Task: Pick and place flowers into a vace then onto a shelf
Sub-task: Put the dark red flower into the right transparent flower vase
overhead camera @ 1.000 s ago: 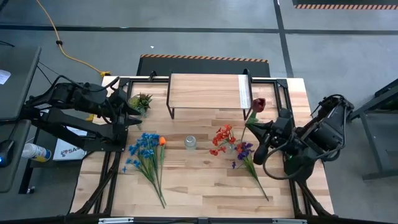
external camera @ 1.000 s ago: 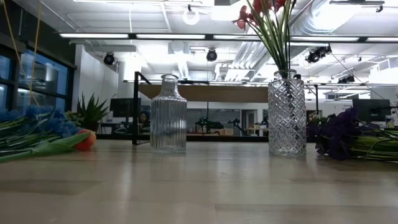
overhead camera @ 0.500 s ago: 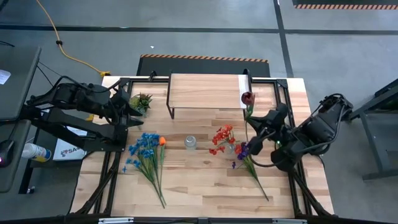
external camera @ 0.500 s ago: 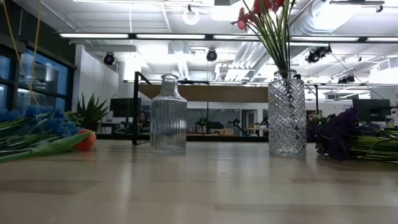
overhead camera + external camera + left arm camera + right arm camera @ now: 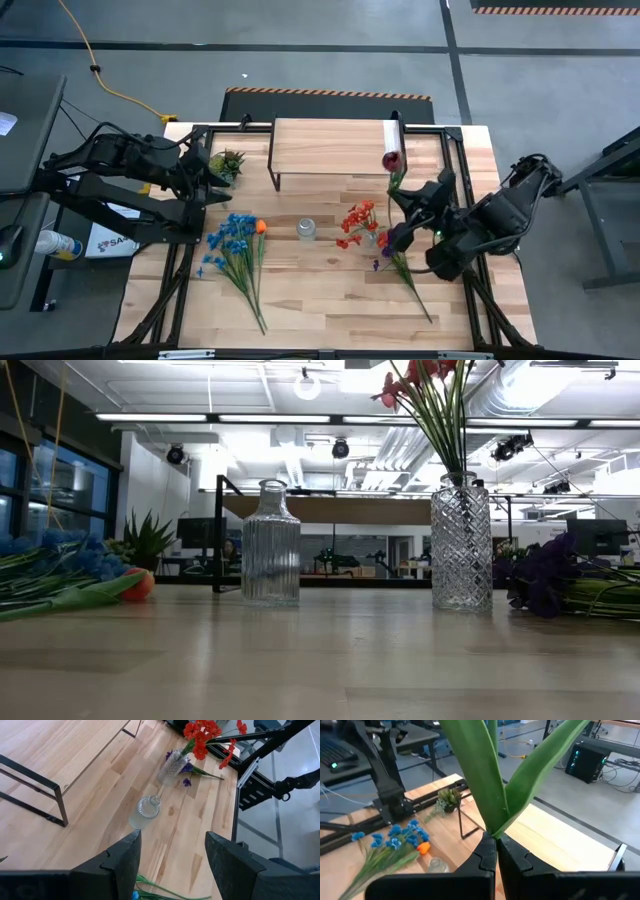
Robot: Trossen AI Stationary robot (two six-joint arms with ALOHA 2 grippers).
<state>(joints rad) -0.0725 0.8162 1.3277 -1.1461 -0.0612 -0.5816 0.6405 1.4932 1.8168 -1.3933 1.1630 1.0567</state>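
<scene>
We have red flowers (image 5: 358, 222) in one vase (image 5: 461, 543), our right gripper (image 5: 496, 851) pinches a maroon flower (image 5: 391, 160) nearby, blue flowers (image 5: 238, 242) lie untouched, left gripper (image 5: 172, 850) waits half-open, shelf (image 5: 330, 148) bare.

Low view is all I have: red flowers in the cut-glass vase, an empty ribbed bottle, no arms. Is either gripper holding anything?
Observer: Yes. The right gripper is shut on the green stem of a dark maroon flower.
Operator: Where is that bloom?
Observer: From above, it shows over the right end of the shelf, at the pale strip.
Operator: And the other arm?
Observer: The left gripper is open and empty, beside the small potted plant.
</scene>
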